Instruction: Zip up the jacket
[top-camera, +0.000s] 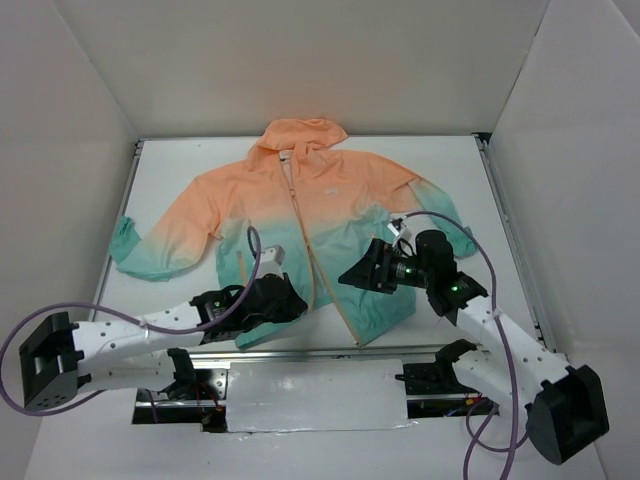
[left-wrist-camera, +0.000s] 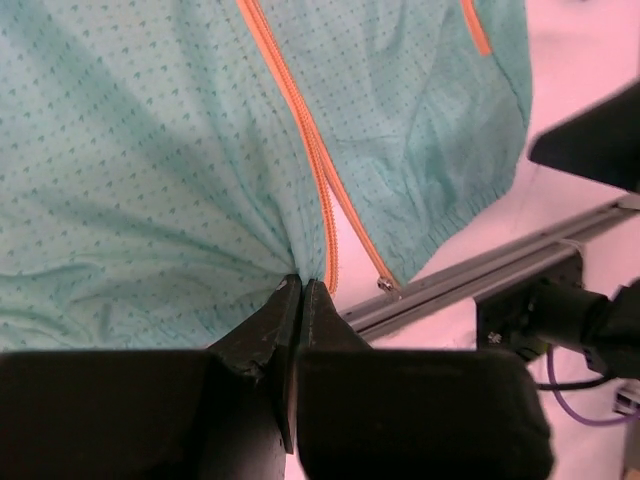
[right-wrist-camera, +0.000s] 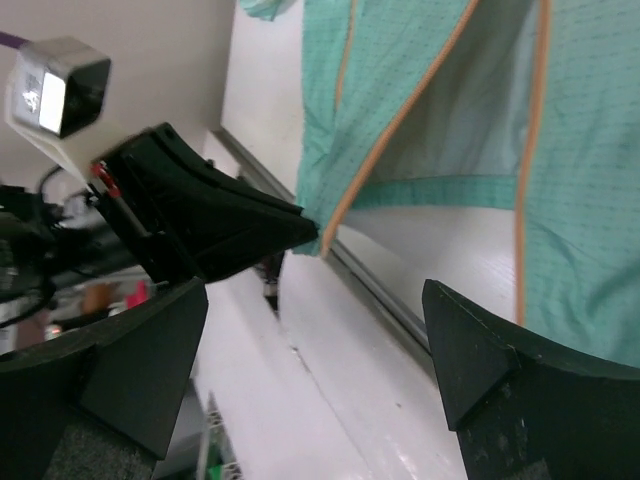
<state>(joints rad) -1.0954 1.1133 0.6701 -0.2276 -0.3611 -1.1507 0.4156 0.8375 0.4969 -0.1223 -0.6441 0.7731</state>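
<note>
White counter (top-camera: 455, 165) forms floor of enclosure. Plain white walls on three sides: back wall (top-camera: 300, 60), left wall (top-camera: 60, 150), right wall (top-camera: 575, 150). Right-edge rail (top-camera: 500, 200) and left-edge rail (top-camera: 130, 175) run along counter sides. Grey near-edge rail (left-wrist-camera: 470, 272) along counter front. Pale silver panel (top-camera: 315, 395) just beyond that front edge.

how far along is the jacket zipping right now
Done: jacket lies flat, left gripper shut on its hem corner beside the zipper. In hand: right gripper open by the other front edge. Left: zipper edges gape at the hem, so joining and zipping up remain.
</note>
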